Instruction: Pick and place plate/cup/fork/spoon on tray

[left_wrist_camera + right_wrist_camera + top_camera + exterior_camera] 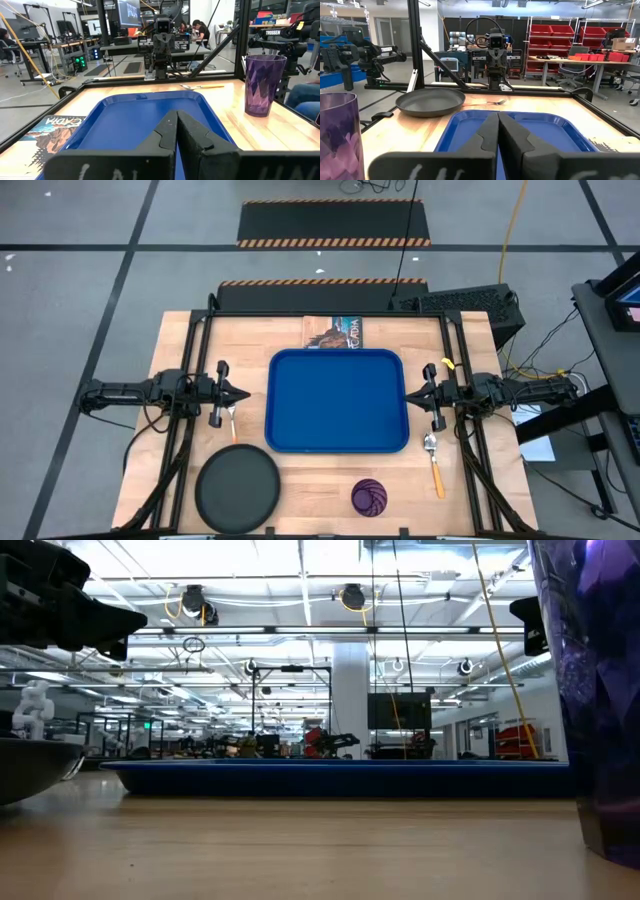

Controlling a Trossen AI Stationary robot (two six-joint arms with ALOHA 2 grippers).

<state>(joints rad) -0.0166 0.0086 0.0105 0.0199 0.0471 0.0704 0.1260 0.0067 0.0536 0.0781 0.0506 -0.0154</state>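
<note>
purple cup (pixel 600 690) nearest the low camera, blue tray (pixel 337 400) bare mid-table

booklet (pixel 334 332) reading "cadia" touches the tray's far edge. plate (pixel 237 488) front-left, fork (pixel 231 420) under left gripper (pixel 244 394), spoon (pixel 434 460) near right gripper (pixel 409 394); both grippers' fingers pressed together, holding nothing.

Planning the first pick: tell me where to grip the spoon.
Grip the spoon across its thin orange handle, coming straight down with the right gripper, which waits nearest. It lies flat on the table right of the tray, bowl pointing away from the front edge.
</note>
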